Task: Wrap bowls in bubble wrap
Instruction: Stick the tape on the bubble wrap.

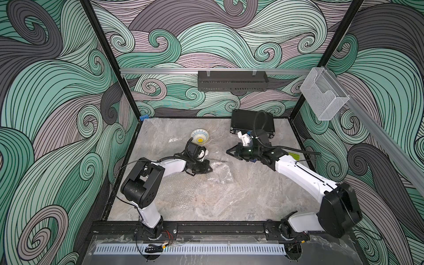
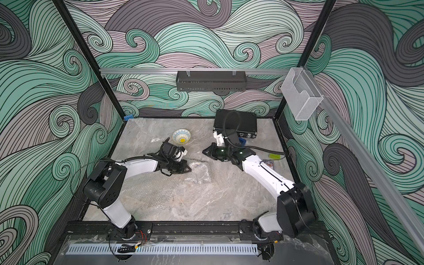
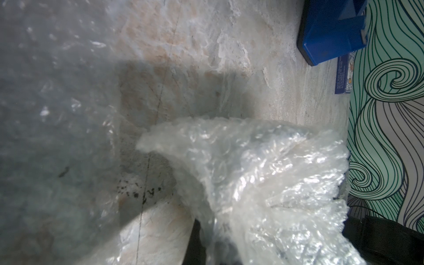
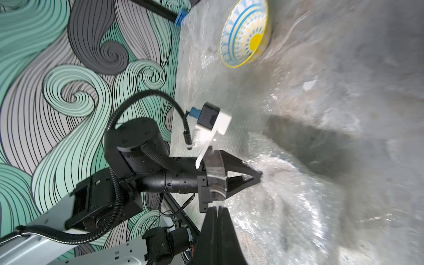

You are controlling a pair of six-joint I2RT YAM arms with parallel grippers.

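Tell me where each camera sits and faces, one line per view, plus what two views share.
Top views: high over the front edge, facing down at the table; left arm with left gripper, right arm with right gripper show.
Left wrist: on the left arm, facing the bubble wrap it pinches; gripper mostly hidden.
Right wrist: on the right arm, facing the left gripper; own shut fingers show.
Shared: top and right wrist views show the bowl.

small round ceramic bowl [image 1: 200, 135]: pale, blue-teal ring pattern, yellow centre. clear crinkly bubble wrap sheet [image 1: 220, 173]: see-through, white glints. marbled stone tabletop [image 1: 252, 195]: grey-beige veining. wall panels [image 1: 206, 34]: teal, lilac, grey swirls, black lines.
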